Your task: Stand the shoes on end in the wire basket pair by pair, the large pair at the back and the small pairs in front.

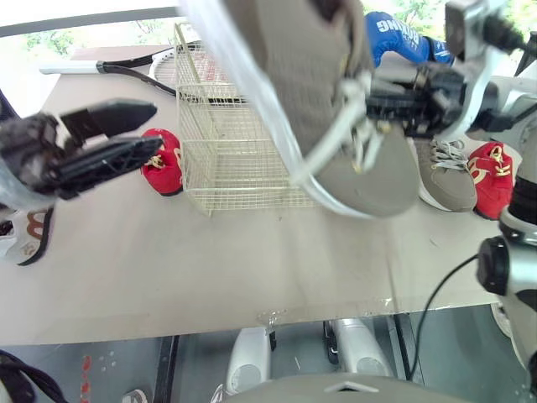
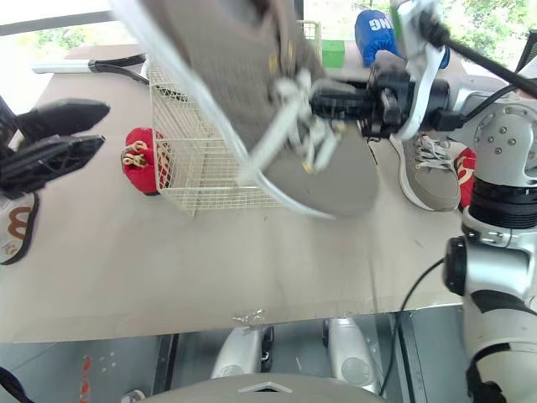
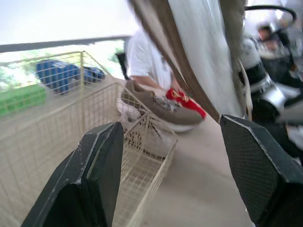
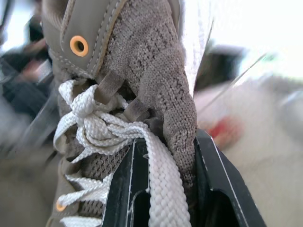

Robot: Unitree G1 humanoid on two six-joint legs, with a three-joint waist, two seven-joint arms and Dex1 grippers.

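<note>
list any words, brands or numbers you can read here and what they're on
"BOXING": white letters, on the blue padded item at the back of the table.
"B": a brown mark that looks like this letter, on the white shoe at the table's left edge; not certain.
Grey shoe, red shoes, wire basket: no readable text.

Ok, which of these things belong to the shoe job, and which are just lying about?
Job: basket; grey shoe in right gripper; other grey shoe; left red shoe; right red shoe; white shoe.
Lying about: blue glove; green box; black cable.
</note>
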